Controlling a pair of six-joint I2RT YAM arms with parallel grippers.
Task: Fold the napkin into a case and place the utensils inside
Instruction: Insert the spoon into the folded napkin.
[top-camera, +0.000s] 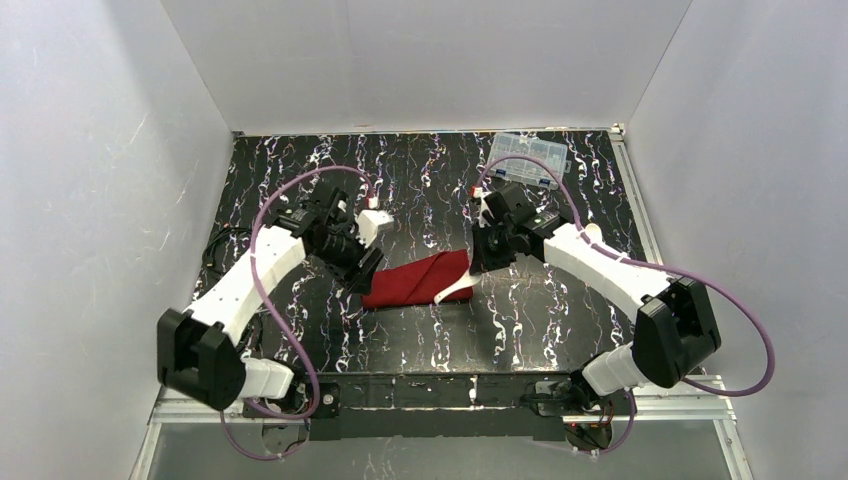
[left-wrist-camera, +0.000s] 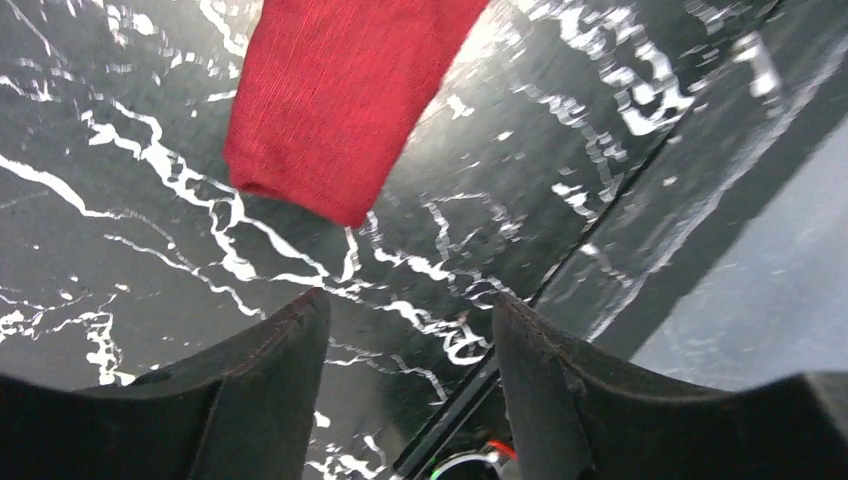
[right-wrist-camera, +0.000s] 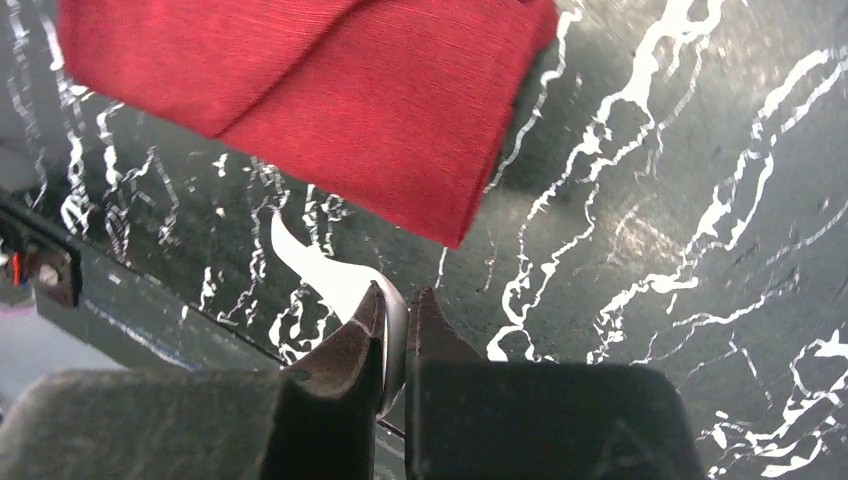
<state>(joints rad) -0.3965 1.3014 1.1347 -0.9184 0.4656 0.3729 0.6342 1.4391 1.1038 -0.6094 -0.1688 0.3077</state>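
Bench (top-camera: 300, 180): black surface with white veining. It carries everything listed below.
Case (top-camera: 415, 280): the napkin, already folded into a deep red oblong. It lies flat at the centre of the overhead view, slanting from lower left up to the right. Layered folds show in the right wrist view.
Compartment box (top-camera: 530, 158): clear plastic, upper right of the overhead view, well apart from the cloth.
Left end effector (left-wrist-camera: 408, 305): wide, with nothing between the jaws. It hangs just off the case's left end, which fills the upper middle of its own view.
Right end effector (right-wrist-camera: 397, 305): narrow, pinched on the utensil at the case's right end.
Utensil (right-wrist-camera: 320, 265): white and curved, gripped at one end. Its free end reaches toward the case's near edge, just beside it. The tip has not entered a fold.
Second utensil: white, on the bench at the right of the overhead view, partly hidden by the right arm.
Step in hand: judged to be feeding the held utensil into the case.
Method advised: keep the utensil low and in line with the case's long axis, and slide it in under the top layer. The free left end effector could press on or pinch the left end so the cloth does not slide.
Risk: pushing against the closed edge would bunch or unfold the case.
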